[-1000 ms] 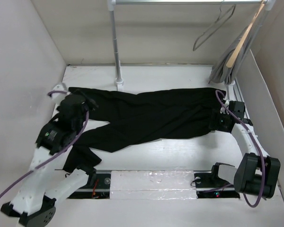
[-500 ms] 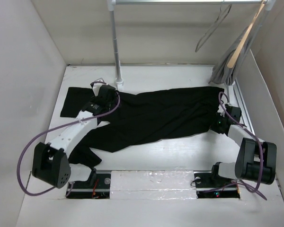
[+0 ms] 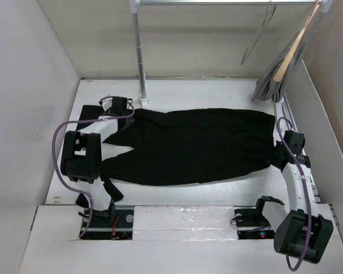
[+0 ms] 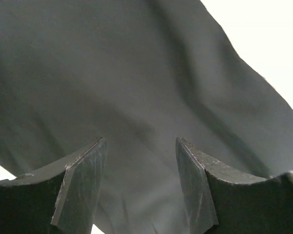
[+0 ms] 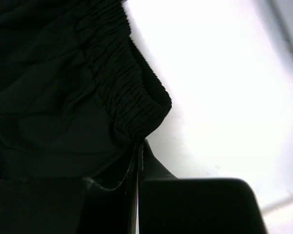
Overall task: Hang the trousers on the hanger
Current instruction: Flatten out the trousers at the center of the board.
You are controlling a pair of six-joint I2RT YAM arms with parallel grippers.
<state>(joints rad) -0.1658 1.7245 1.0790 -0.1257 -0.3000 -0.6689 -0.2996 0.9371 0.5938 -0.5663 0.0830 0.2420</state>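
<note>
The trousers (image 3: 200,145) are spread flat across the white worktop (image 3: 217,91), with the waistband to the right and the legs to the left. The right end effector (image 3: 280,153) is clamped on the edge of the gathered waistband, its fingers pressed together. The left end effector (image 3: 121,108) is held over a leg at the far left, fingers apart, with nothing gripped. The hanger (image 3: 257,35) is hung from the rail (image 3: 217,2), well apart from the trousers.

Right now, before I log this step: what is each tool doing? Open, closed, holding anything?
Left tool: open above the trousers, holding nothing.
Right tool: closed, apparently pinching the trousers' waistband at its edge.
</note>
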